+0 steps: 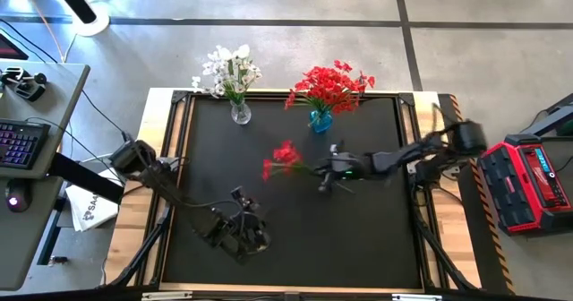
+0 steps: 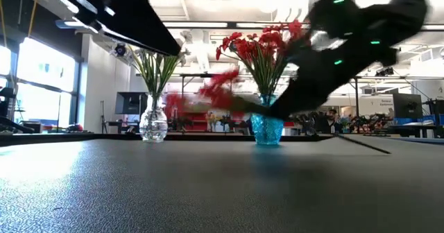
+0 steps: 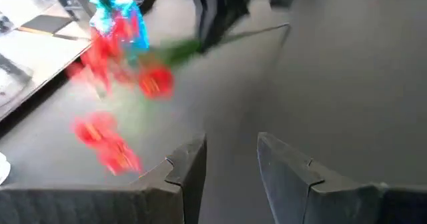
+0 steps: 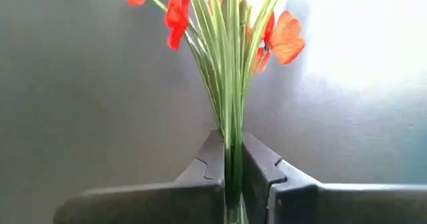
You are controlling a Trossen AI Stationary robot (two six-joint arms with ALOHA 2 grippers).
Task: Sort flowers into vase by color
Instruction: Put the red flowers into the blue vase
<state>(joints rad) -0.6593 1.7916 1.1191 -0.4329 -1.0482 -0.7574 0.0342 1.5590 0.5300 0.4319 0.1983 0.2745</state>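
A red flower sprig with thin green stems hangs over the middle of the black mat, with my right gripper shut on it. At the mat's far edge stand a clear glass vase of white flowers and a blue vase of red flowers. The low view shows the sprig blurred in front of the blue vase. My left gripper stands open near the mat's near left part, with nothing between its fingers. My right gripper pinches the sprig's bundled green stems between its two fingers. It comes from the table's right side, slanting down. The stems run on ahead of the fingers, with the red blooms beyond the tips. The sprig is lifted clear of the mat.
A wooden frame runs around the mat. A red box stands off the table's right side. A desk with a keyboard stands to the left. Bare mat lies between the two arms and along the near edge.
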